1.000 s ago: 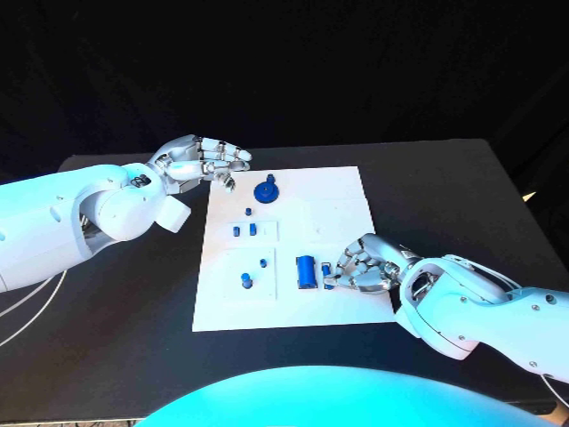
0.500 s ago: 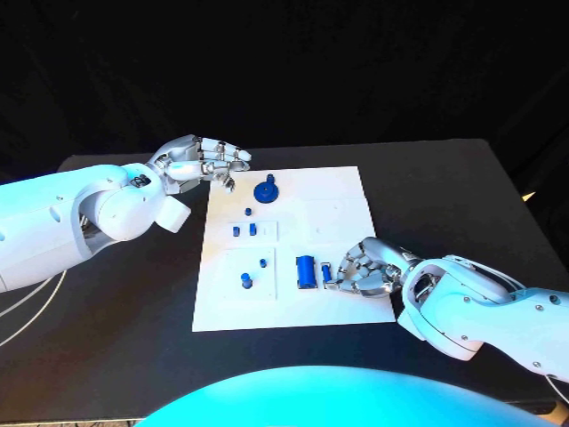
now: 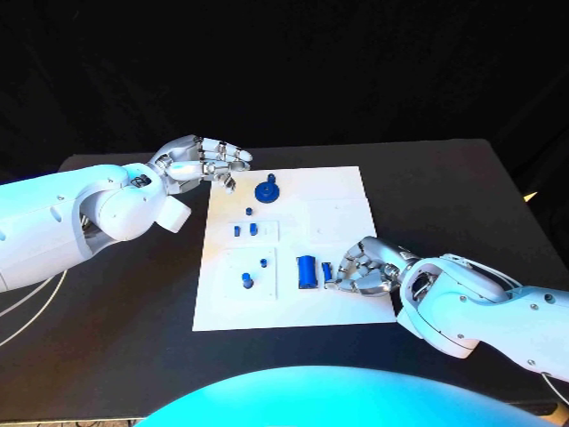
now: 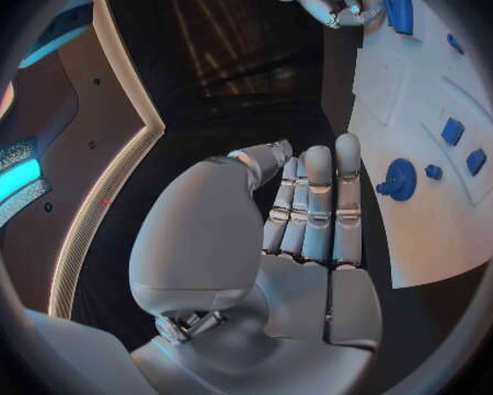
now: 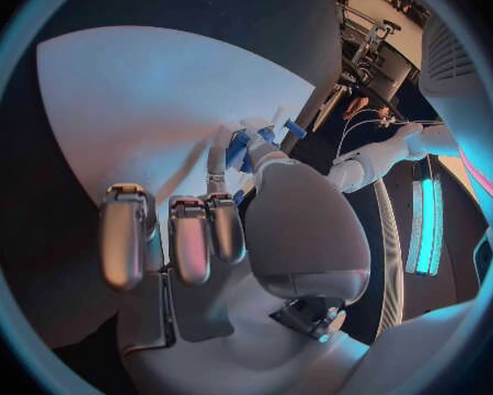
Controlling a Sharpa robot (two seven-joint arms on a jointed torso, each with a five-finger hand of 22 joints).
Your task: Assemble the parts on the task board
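- White task board (image 3: 336, 191): flat on the black table (image 3: 452, 187), between the two hands; its far left corner lies just beside the left hand, its near right part under the right hand.
- Left hand (image 3: 202, 160): silver, held above the table at the board's far left corner. Fingers only slightly bent, thumb apart from them; the wrist view shows the fingers (image 4: 316, 204) lying side by side and pressed together, with nothing between them.
- Round blue part (image 3: 268, 189): on the board, just beside the left hand's fingertips, apart from them. Also seen past the fingers in the left wrist view (image 4: 399, 180).
- Small blue parts, far group: one peg (image 3: 249, 212) near the round part; a pair (image 3: 244, 230) a little further from the left hand, side by side.
- Small blue parts, near group: two pieces (image 3: 254, 271), between the pair and the board's near edge, well apart from both hands.
- Right hand (image 3: 368, 265): silver, well above the board's near right part, fingers curled down toward the board. Whether it pinches anything cannot be told; the right wrist view shows blue pieces (image 5: 240, 149) close at its fingertips.
- Large blue cylinder part (image 3: 307, 271): lying on the board, well below the right hand's fingertips.
- Slim blue part (image 3: 325, 272): between the cylinder and the right hand's fingers, touching or nearly touching them.
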